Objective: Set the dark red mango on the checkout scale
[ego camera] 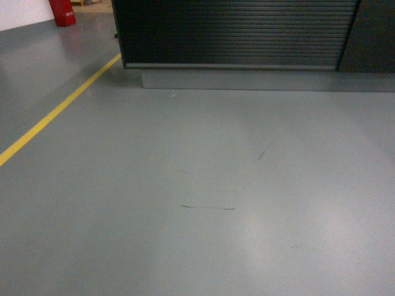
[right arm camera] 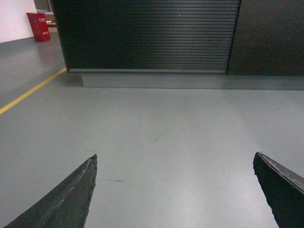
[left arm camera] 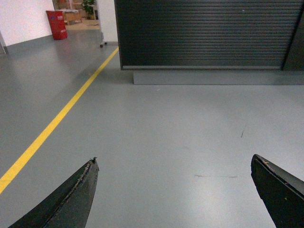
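Note:
The checkout (ego camera: 237, 34) rises ahead as a dark counter with a ribbed, slatted front, also seen in the left wrist view (left arm camera: 204, 33) and the right wrist view (right arm camera: 149, 35). Only its front panel shows; its top is out of frame. The dark red mango and the scale are out of view. My left gripper (left arm camera: 174, 159) hangs open over bare grey floor, nothing between its fingers. Likewise my right gripper (right arm camera: 175, 154) is open and empty, pointing toward the counter. Neither gripper appears in the head view.
A yellow floor line (ego camera: 55, 114) runs diagonally on the left toward the counter's corner. A red bin (ego camera: 62, 12) stands far back left by a white wall. A grey plinth (ego camera: 265, 80) lines the counter's base. Grey floor (ego camera: 203, 197) with faint scuffs lies ahead.

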### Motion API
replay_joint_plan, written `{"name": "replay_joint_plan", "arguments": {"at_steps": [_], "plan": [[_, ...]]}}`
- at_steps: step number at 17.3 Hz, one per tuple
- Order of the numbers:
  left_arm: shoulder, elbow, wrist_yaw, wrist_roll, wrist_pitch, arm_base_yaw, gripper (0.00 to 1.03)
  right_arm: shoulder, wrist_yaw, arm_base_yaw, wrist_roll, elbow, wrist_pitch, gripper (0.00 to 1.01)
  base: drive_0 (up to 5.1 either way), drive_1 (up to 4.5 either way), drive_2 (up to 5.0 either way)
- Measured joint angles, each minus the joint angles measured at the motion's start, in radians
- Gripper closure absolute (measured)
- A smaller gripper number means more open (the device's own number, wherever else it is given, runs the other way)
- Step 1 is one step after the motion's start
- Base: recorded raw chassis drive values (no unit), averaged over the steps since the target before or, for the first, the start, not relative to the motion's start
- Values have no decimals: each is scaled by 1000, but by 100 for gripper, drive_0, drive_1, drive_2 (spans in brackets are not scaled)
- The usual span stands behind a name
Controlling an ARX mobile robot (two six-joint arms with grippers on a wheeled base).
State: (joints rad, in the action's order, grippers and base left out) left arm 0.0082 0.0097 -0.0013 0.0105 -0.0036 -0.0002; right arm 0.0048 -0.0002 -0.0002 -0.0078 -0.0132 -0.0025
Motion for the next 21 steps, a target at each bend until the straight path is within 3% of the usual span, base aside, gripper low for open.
{"name": "replay_joint_plan", "arguments": {"at_steps": [21], "plan": [[0, 0, 1, 0, -4, 0, 5, 0, 0, 0, 0, 0, -2, 3, -3, 431, -436]]}}
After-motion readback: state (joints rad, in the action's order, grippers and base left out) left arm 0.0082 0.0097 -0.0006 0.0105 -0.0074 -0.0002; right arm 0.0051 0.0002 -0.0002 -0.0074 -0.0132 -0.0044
